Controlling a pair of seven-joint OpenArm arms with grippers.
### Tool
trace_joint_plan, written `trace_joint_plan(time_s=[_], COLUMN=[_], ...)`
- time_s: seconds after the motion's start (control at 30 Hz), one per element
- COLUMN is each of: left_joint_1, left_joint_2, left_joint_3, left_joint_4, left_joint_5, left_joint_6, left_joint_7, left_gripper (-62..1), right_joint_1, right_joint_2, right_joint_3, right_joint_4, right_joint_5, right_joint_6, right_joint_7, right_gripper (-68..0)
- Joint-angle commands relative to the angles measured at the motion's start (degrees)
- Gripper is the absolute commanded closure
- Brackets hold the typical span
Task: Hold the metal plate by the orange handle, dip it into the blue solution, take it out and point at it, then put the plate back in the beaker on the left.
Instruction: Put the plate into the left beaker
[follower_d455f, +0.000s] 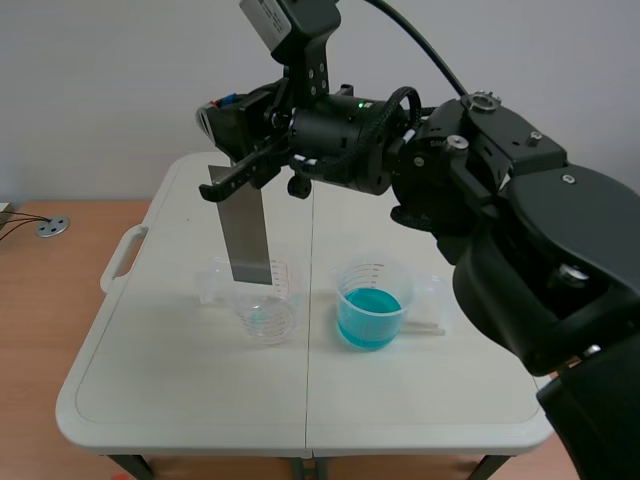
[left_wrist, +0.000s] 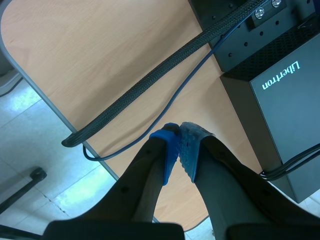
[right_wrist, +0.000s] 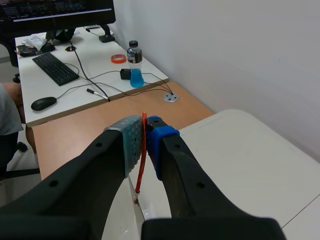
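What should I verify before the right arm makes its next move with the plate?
1. Right gripper shut on the orange handle: ok.
2. Metal plate hangs above the left beaker: ok.
3. Plate's lower edge clear of that beaker's rim: cannot tell.
4. Beaker of blue solution upright, apart from the left beaker: ok.
5. Left gripper shut, empty, away from the beakers: ok.

Soft, even overhead light fills the scene view. The white worktop is bright, with only faint shadows around the blue-filled beaker. The metal plate has a dull grey sheen. Floor tiles in the left wrist view show pale glare, and the wall in the right wrist view is brightly lit.
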Motion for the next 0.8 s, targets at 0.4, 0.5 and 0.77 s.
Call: trace_joint_plan(time_s=[0.4,0.5,0.77], left_joint_1=[0.6,0.6,0.6], left_joint_2=[-0.3,-0.3,-0.3], left_joint_3=[-0.2,-0.2,-0.2], left_joint_4=[0.5,0.5,0.5], left_joint_5=[-0.2,-0.1,-0.1], left_joint_6=[-0.3,-0.3,-0.2], left_joint_7=[-0.4,-0.4,-0.4], left_gripper=[-1.6,-1.6,-1.7], right_joint_1=[1.2,1.2,1.2], right_joint_2=[-0.3,-0.3,-0.3], right_joint_3=[-1.3,-2.2,-3.0], right_joint_4=[-9.0,-10.8,-13.9], right_joint_5=[0.7,1.8,5.3], right_joint_6=[1.1,1.1,1.2], right_joint_7=[7.8,8.9,9.7], right_gripper=[-1.3,-1.3,-1.3])
